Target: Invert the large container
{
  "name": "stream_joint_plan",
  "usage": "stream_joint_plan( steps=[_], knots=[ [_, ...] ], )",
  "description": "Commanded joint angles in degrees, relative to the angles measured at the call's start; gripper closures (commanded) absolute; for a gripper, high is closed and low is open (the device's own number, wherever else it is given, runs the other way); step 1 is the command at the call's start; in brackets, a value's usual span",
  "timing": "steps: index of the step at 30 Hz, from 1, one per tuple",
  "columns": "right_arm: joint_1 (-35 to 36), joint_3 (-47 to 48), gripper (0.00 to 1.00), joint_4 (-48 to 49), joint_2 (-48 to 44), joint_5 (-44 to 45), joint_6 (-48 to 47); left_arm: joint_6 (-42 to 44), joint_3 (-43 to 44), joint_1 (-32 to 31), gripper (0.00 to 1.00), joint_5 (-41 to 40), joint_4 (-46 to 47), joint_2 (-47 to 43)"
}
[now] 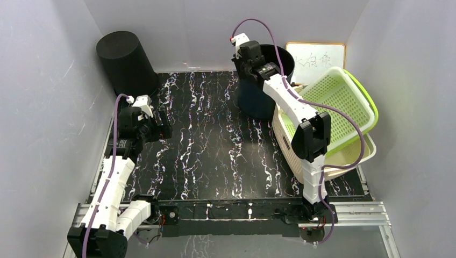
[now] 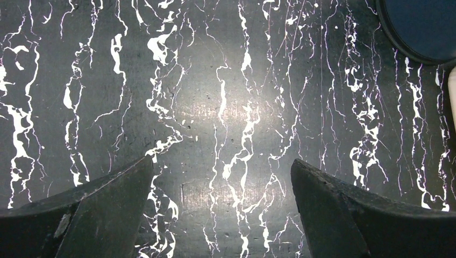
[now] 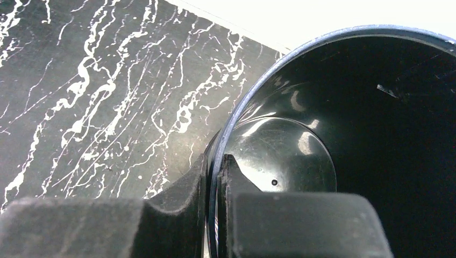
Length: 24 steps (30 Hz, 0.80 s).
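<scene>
At the far middle of the counter [image 1: 215,150] stands the large container [image 1: 253,105], a dark round bin, upright with its mouth open upward. The right gripper [image 1: 248,65] is at the bin's near-left rim; the right wrist view shows its jaws closed on that rim, one outside the wall and one inside. The left gripper [image 1: 161,129] hangs over bare counter at the left, well apart from the container, jaws spread wide and holding nothing. A black round bin [image 1: 128,62] stands in the far left corner. On the right, a green basket [image 1: 344,102] lies tilted in a cream basket [image 1: 285,134], with a whiteboard [image 1: 317,56] beyond them.
</scene>
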Motion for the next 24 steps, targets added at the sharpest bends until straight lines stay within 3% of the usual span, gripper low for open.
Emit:
stream_joint_plan(
  steps=[1,9,14,20,24],
  knots=[
    [-0.44,2.18,1.00,-0.56,2.83,-2.56,1.30,1.04,2.09,0.04,0.02,-0.90,-2.49,-1.94],
    [-0.51,1.91,1.00,7.38,-2.52,-20.62,10.19,1.01,6.09,0.03,0.02,-4.28,-6.38,-3.99],
    [-0.45,-3.50,1.00,20.40,-9.49,-33.05,20.25,-0.11,7.72,0.03,0.02,-8.25,-9.15,-5.26],
    [5.37,-3.97,1.00,23.83,-13.36,-32.89,23.70,-2.21,7.91,0.03,0.02,-15.05,-11.10,-7.16],
    [10.05,-11.64,1.00,32.17,-16.66,-34.00,29.87,-5.36,8.62,0.03,0.02,-18.20,-11.88,-9.68]
  ],
)
